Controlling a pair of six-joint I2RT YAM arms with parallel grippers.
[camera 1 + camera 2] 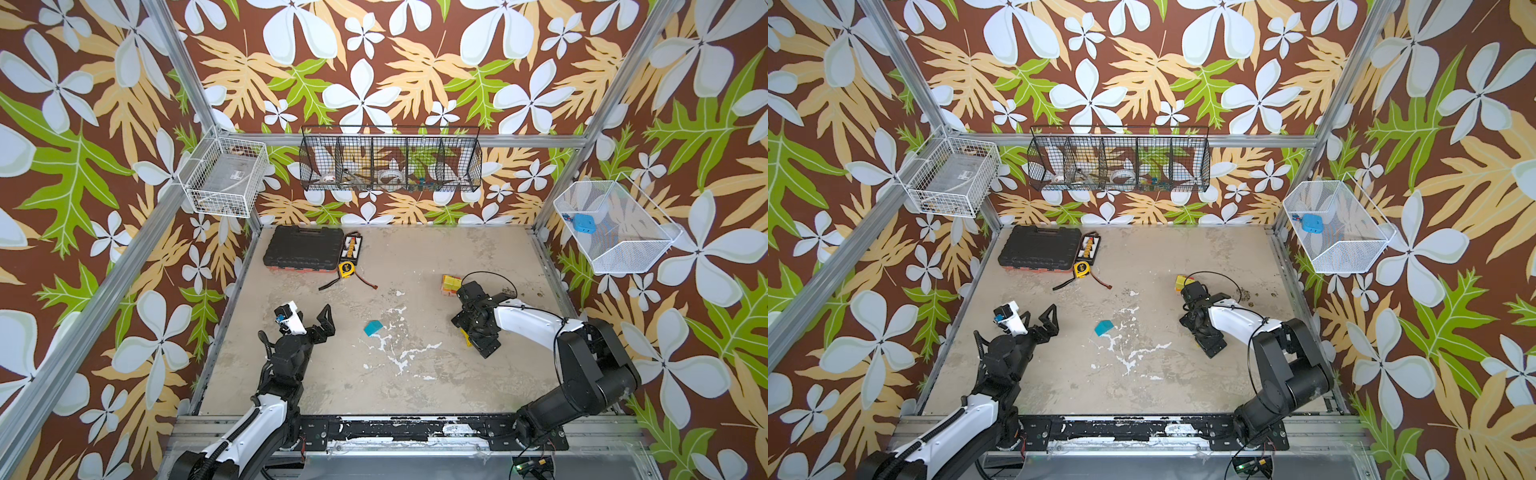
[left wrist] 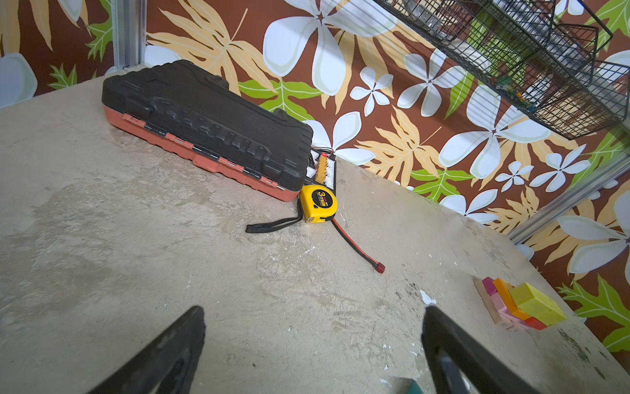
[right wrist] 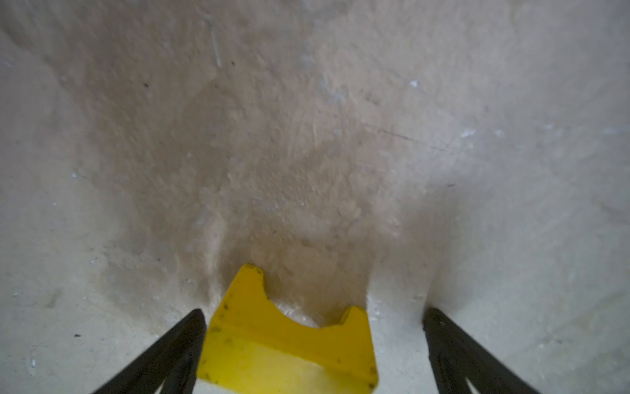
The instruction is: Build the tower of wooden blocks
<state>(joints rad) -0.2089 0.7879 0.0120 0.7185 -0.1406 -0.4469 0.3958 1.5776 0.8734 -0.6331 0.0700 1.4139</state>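
Jaws of the right gripper (image 3: 313,311) stand wide apart and grip nothing. It points down at the table, and a yellow wooden arch block (image 3: 289,348) lies flat between its fingers (image 3: 184,337), just beside one and clear of its mate. The left gripper (image 2: 313,309), also spread wide and empty, hangs above bare table on the left.

In the far left corner lie a black plastic tool case with a red underside (image 2: 204,126), a board of yellow connectors (image 2: 324,167), a yellow tape measure (image 2: 318,203) and a red-and-black cable (image 2: 358,245), all well apart from both grippers.

The table (image 1: 415,386) is a beige, concrete-like slab flecked with white. Aluminium posts frame walls papered in brown with white flowers. A black wire basket (image 1: 390,160) hangs on the back wall, a white wire basket (image 1: 224,178) on the left, and a white mesh basket (image 1: 615,232) on the right.

The tower (image 2: 521,305) is a low stack of tan, pink, magenta, orange and red pieces with yellow-green blocks uppermost. It stands near the right gripper, farther back on the table, and the right arm's wrist partly covers it in both top views. A teal wooden block (image 1: 372,328) lies near the middle of the table between the two arms, nearer the left gripper.
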